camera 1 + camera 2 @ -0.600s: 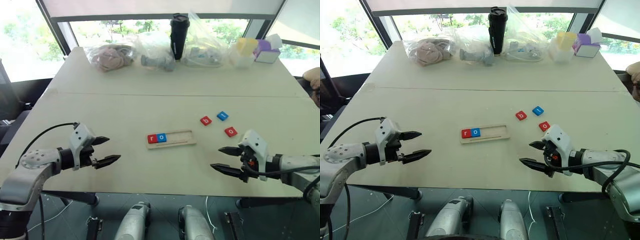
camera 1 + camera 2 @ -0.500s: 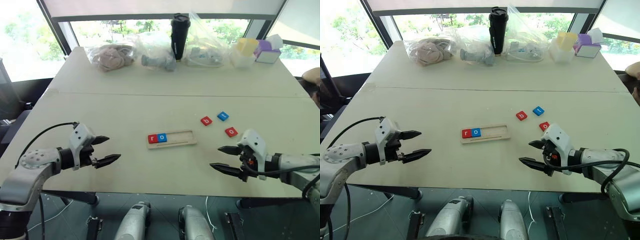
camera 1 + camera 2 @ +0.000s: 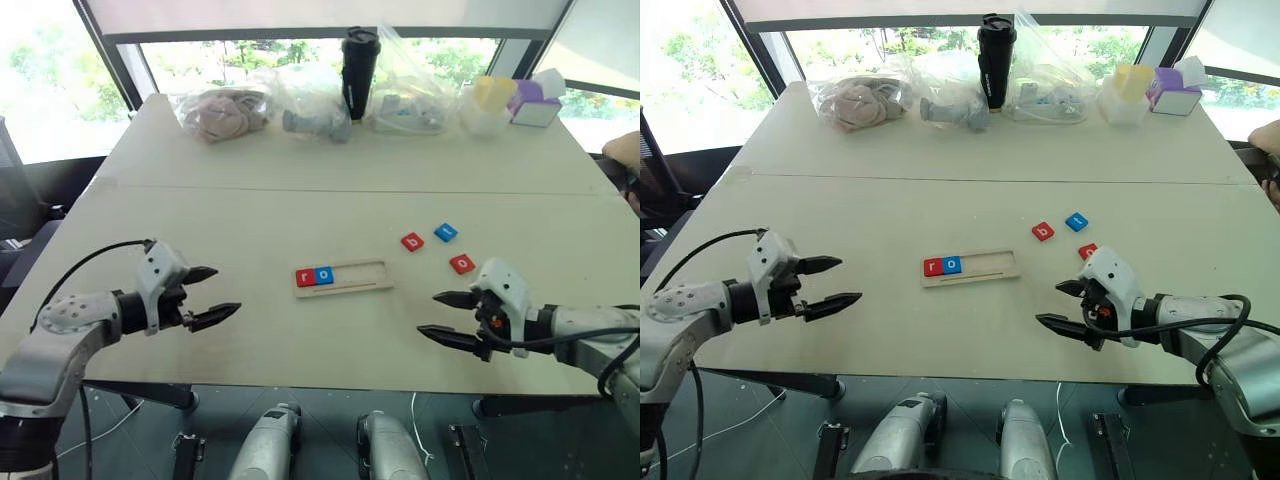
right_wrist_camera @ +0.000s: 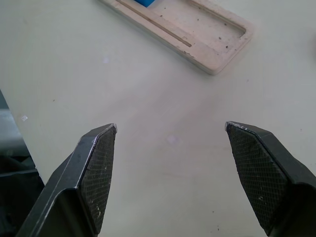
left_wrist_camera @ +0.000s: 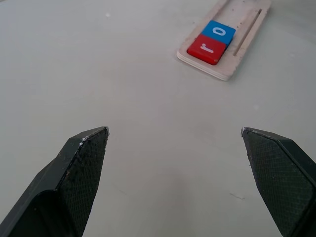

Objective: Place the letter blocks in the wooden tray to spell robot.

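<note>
Five letter blocks are counted: three red, two blue. Two are seated side by side in the one wooden tray [image 3: 340, 278], between the two grippers: a red "r" block [image 3: 305, 277] and a blue "o" block [image 3: 323, 274]. Three lie loose beyond the right gripper [image 3: 446, 317]: a red "b" block [image 3: 412, 241], a blue block [image 3: 445, 232] and a red "o" block [image 3: 461, 264]. The left gripper [image 3: 215, 293] has none near it. One black cup [image 3: 358, 59] and several clear bags are noted far beyond both.
</note>
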